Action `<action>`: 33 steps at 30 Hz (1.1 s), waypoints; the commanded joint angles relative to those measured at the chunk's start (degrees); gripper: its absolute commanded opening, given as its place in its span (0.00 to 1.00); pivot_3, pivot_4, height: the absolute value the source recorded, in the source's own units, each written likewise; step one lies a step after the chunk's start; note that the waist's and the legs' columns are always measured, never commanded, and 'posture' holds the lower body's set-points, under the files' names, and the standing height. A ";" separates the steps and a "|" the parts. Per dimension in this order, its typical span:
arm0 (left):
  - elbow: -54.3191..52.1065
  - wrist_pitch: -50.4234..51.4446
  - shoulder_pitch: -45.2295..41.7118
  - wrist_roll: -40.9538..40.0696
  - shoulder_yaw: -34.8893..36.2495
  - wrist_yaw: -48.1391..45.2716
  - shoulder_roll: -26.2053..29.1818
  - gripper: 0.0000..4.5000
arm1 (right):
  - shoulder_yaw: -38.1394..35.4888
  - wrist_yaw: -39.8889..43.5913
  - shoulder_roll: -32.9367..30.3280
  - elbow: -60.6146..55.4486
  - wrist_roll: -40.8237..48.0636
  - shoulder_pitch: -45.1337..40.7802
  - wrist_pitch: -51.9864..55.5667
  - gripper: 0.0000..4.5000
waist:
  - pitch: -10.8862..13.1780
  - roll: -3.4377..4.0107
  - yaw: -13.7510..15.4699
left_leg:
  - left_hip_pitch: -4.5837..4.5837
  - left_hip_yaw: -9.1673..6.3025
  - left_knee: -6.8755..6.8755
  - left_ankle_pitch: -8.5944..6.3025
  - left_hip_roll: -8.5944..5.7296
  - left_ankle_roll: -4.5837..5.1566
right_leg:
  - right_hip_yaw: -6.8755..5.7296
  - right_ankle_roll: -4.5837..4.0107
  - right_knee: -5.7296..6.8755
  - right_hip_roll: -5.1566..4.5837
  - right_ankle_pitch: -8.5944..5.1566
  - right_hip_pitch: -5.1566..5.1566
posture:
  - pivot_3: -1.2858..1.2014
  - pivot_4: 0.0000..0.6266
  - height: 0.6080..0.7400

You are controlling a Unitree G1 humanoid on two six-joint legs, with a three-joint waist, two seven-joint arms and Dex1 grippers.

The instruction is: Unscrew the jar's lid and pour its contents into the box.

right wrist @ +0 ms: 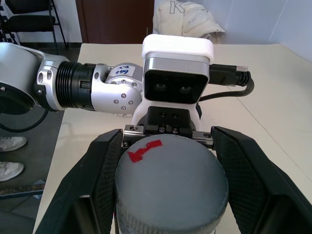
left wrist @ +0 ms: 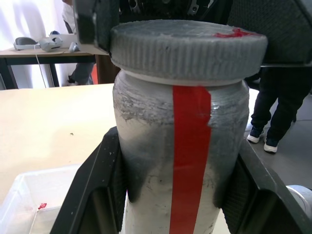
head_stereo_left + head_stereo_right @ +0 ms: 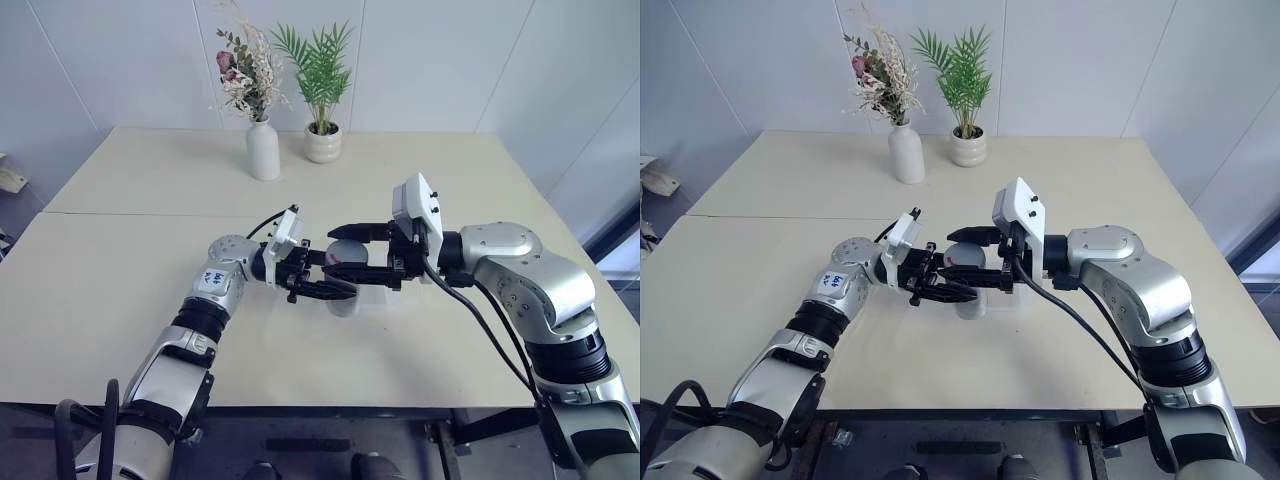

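The jar stands upright, clear and greyish with a red strip down its side. My left gripper is shut on the jar's body, one black finger on each side. The grey ribbed lid, with a red mark on top, sits on the jar. My right gripper comes in from the opposite side and is shut on the lid, its fingers pressed against the rim. The box, clear plastic with rounded corners, lies on the table just below and beside the jar.
A white vase with dried flowers and a white plant pot stand at the table's far side. The beige table has a seam across its middle. A person's legs show beyond the table.
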 commanded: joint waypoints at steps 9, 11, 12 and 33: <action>1.52 -0.42 0.82 0.48 -1.96 -6.42 1.34 0.46 | -6.31 -0.30 0.51 -0.62 2.21 -4.19 -3.94 0.57 | 0.00 0.00 -0.01 | 0.00 0.00 0.00 0.00 0.00 0.00 | 0.00 0.00 0.00 0.00 0.00 0.00 | 0.52 0.24 1.00; 1.71 -0.50 0.71 0.46 -2.10 -6.42 1.32 0.46 | -6.44 -0.29 0.57 -0.39 2.44 -4.38 -4.04 0.57 | 0.00 0.00 -0.01 | 0.00 0.00 0.00 0.00 0.00 0.00 | 0.00 0.00 0.00 0.00 0.00 0.00 | 0.52 0.24 1.00; 1.78 -0.49 0.65 0.43 -2.16 -6.42 1.29 0.46 | -6.53 -0.29 0.59 -0.23 2.54 -4.52 -4.11 0.57 | 0.00 0.00 -0.01 | 0.00 0.00 0.00 0.00 0.00 0.00 | 0.00 0.00 0.00 0.00 0.00 0.00 | 0.52 0.24 1.00; 2.98 -0.95 0.07 -0.84 -5.12 -6.42 1.11 0.46 | -7.41 2.54 0.34 3.75 3.09 -7.81 -6.65 0.57 | 0.01 0.01 -0.05 | -0.01 0.00 0.00 0.00 0.00 0.00 | 0.00 0.00 0.00 0.00 0.00 -0.02 | 0.52 0.24 1.00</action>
